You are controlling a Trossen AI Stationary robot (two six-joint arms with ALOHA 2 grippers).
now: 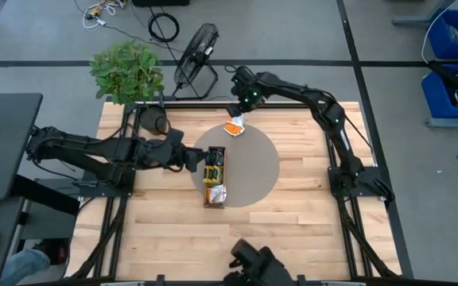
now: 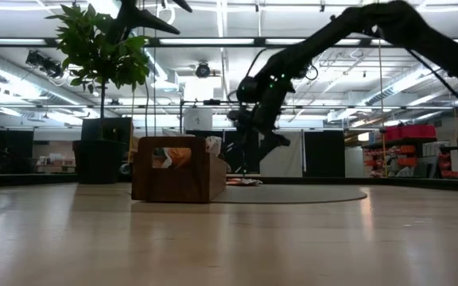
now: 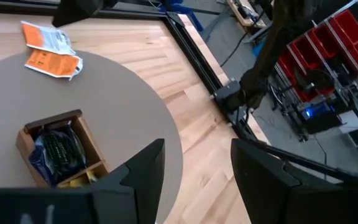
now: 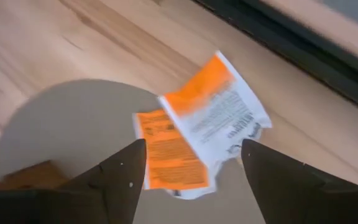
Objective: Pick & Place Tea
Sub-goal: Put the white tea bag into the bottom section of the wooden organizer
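Orange-and-white tea sachets (image 4: 197, 137), two of them overlapping, lie at the far edge of the round grey mat (image 1: 253, 171), one partly on the bare wooden table (image 1: 308, 230); only the right wrist view shows their printed text and crumpled corners, while the high view shows the wooden tray (image 1: 214, 176) on the mat, packed with dark, yellow-green and orange sachets; the low view shows just the tray's end wall. Right gripper (image 4: 188, 168) hangs just above the loose sachets, fingers spread wide, holding nothing; left gripper (image 3: 194, 168) hovers beside the tray, fingers parted and empty.
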